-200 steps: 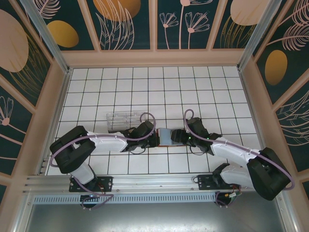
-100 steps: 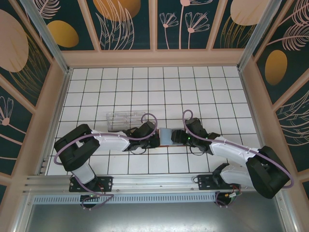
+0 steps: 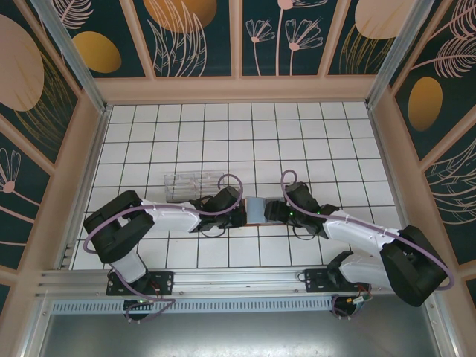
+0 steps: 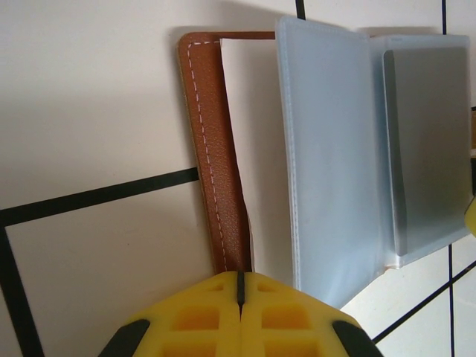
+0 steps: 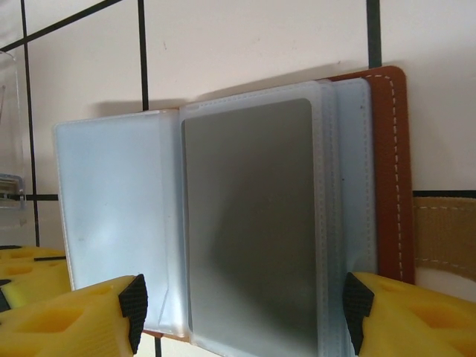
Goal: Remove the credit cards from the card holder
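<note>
Card holder (image 3: 255,210) lies opened like a book on the tiled counter (image 3: 297,134), between the two arms. The left end effector (image 4: 239,297) is clenched at the edge of the brown cover (image 4: 216,163), probably pinning it flat to hold the pages spread, though a pinch on the leather cannot be ruled out. The right end effector (image 5: 242,316) stands released, its fingers straddling the clear sleeves (image 5: 119,216), placed to reach a card. One sleeve holds a grey card (image 5: 249,223); the neighbouring sleeve looks empty. A clear plastic box (image 3: 190,184) sits near, beyond the left arm.

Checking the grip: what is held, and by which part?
The left fingers pinch the card holder by its brown cover's edge; the right fingers hold nothing.
</note>
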Motion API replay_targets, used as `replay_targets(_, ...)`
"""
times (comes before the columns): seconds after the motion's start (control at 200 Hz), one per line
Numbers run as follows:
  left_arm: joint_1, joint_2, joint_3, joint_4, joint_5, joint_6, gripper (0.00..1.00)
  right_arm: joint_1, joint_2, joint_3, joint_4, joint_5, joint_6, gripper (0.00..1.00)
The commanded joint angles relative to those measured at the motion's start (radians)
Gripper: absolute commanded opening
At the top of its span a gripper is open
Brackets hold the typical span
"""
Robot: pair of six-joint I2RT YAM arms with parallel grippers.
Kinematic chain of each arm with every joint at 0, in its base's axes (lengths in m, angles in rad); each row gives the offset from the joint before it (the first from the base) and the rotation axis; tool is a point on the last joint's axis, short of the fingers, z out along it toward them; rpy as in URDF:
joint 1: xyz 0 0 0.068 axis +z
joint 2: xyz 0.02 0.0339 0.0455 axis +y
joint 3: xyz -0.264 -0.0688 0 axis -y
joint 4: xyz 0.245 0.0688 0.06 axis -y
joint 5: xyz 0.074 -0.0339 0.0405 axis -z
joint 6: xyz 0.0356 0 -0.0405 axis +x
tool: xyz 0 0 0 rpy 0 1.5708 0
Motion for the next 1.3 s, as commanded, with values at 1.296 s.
replay_targets(1.296, -0.008, 0.042, 0.019, -0.04, 0.026, 0.007, 0.0, 0.049, 0.014, 0.068, -0.017, 0.035, -0.008, 0.74)
